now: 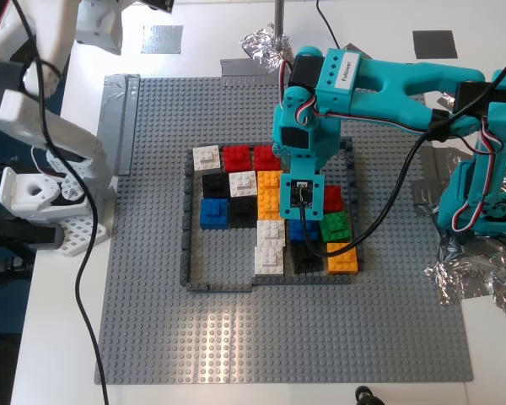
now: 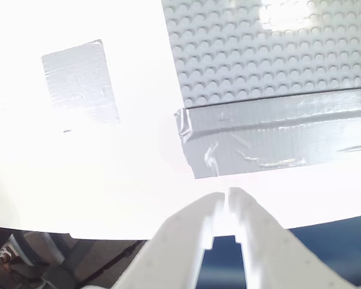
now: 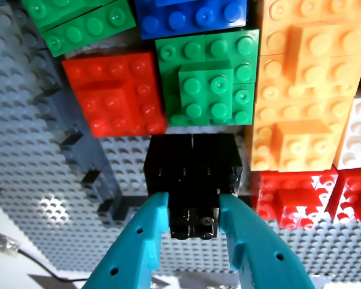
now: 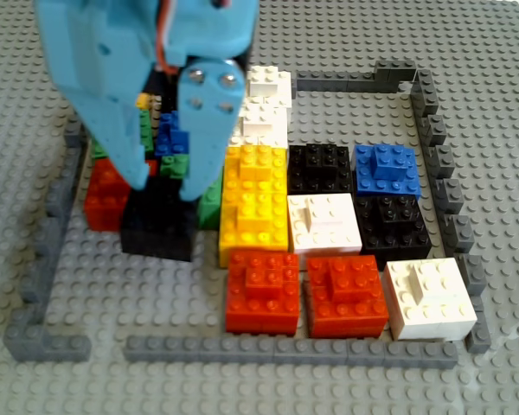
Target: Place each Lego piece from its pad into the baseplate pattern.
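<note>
First wrist view: my first gripper (image 3: 194,220) pinches the black brick (image 3: 192,165), seated on the baseplate (image 3: 42,150) beside red and green bricks inside the frame.
Second gripper: my second gripper (image 2: 224,205), fingers nearly pressed together, holding nothing.

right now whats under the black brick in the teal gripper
The black brick held by my first gripper sits on the grey baseplate, beside the red brick. Whether its studs are seated is hidden.
</note>
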Robot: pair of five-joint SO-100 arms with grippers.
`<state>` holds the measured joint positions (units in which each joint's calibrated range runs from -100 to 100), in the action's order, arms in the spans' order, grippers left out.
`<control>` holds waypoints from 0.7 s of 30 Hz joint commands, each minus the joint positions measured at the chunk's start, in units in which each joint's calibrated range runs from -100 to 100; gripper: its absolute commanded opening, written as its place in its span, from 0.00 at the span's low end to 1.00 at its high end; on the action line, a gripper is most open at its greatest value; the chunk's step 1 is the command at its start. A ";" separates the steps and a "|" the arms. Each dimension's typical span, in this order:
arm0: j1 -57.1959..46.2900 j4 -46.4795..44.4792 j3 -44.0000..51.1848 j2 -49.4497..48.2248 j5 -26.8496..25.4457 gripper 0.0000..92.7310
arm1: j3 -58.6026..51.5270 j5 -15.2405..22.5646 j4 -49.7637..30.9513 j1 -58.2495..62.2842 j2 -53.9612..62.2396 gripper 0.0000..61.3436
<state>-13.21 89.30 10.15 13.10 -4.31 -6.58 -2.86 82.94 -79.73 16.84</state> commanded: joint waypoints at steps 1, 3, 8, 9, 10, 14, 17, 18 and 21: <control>-0.39 0.28 3.80 0.37 -0.40 0.01 | 6.17 -0.83 -4.51 -2.14 -5.42 0.00; -0.32 0.28 3.98 0.46 -0.40 0.01 | 8.79 -0.88 -4.91 -2.64 -9.20 0.00; 0.19 0.28 3.98 0.55 -0.35 0.01 | 17.37 -0.88 -3.20 -4.24 -16.84 0.00; 0.48 0.28 3.98 0.55 -0.35 0.01 | 17.55 -0.98 -2.80 -4.24 -16.75 0.00; 0.62 0.28 3.98 0.55 -0.35 0.01 | 17.55 -1.12 -2.31 -4.24 -16.50 0.00; 0.91 0.28 4.07 1.40 -0.26 0.01 | 16.01 -1.56 -2.31 -4.24 -14.61 0.00; 0.91 0.28 4.17 2.35 -0.21 0.01 | 15.92 -1.61 -1.74 -4.24 -14.18 0.00; 0.91 0.28 5.16 2.52 -0.06 0.01 | 15.92 -1.66 -1.41 -4.24 -14.09 0.00; 0.91 0.28 5.61 2.61 -0.16 0.01 | 15.92 -1.76 -1.25 -4.39 -14.09 0.00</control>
<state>-12.69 89.39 13.27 15.98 -4.31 6.19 -4.32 80.77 -83.73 -0.86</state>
